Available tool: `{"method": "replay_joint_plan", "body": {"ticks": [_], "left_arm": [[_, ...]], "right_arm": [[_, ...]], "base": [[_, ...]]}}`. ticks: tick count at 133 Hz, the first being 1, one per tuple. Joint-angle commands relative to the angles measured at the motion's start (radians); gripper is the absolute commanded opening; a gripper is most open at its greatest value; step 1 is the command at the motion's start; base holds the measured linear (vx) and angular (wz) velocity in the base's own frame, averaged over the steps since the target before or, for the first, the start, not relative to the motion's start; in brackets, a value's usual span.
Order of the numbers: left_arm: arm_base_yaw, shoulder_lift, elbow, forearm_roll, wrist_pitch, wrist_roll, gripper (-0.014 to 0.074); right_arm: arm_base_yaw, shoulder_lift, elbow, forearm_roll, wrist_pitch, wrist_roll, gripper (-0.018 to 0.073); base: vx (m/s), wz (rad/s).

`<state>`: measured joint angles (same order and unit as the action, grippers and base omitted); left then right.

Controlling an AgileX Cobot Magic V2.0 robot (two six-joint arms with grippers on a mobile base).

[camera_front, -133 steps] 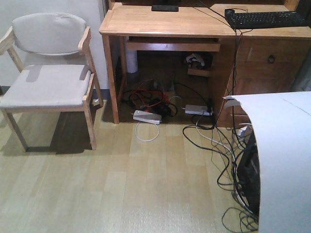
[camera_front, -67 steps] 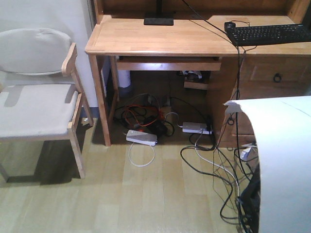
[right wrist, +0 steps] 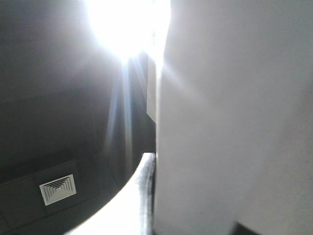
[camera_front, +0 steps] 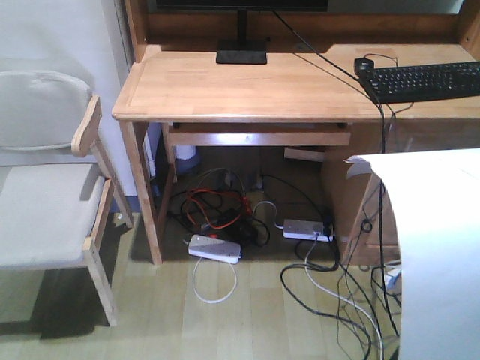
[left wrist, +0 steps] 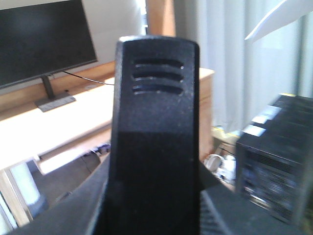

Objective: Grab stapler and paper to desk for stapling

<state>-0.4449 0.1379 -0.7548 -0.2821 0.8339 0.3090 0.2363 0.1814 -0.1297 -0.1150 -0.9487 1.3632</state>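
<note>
A white sheet of paper [camera_front: 439,255] hangs curled in the air at the lower right, in front of the desk [camera_front: 247,86] and not on it. The right gripper is out of sight, so its grip cannot be told. On the desk, a monitor foot [camera_front: 241,56] stands at the back edge and a black keyboard [camera_front: 427,79] lies by the right edge. A black slotted body [left wrist: 156,112], seemingly the stapler, stands upright close to the left wrist camera. Whether the left gripper [left wrist: 156,210] is clamped on it cannot be told.

Stapler [left wrist: 155,122]: black, three slots near its top end, upright, close before left wrist. Paper [camera_front: 435,247]: white, bowed, close against right wrist. Desk [camera_front: 247,86]: light wood, ahead.
</note>
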Motion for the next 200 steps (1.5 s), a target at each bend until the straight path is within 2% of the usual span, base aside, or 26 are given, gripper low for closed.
{"method": "replay_joint_plan", "body": {"ticks": [1, 200], "left_arm": [[-0.003, 0.016, -0.024, -0.024, -0.107, 0.0, -0.0006], [-0.003, 0.016, -0.024, -0.024, -0.107, -0.001, -0.0006]], "right_arm": [[-0.007, 0.015, -0.024, -0.004, -0.042, -0.008, -0.0006], [-0.007, 0.015, -0.024, -0.004, -0.038, -0.008, -0.0006]], "base": [[0.4, -0.01], [0.37, -0.02]]}}
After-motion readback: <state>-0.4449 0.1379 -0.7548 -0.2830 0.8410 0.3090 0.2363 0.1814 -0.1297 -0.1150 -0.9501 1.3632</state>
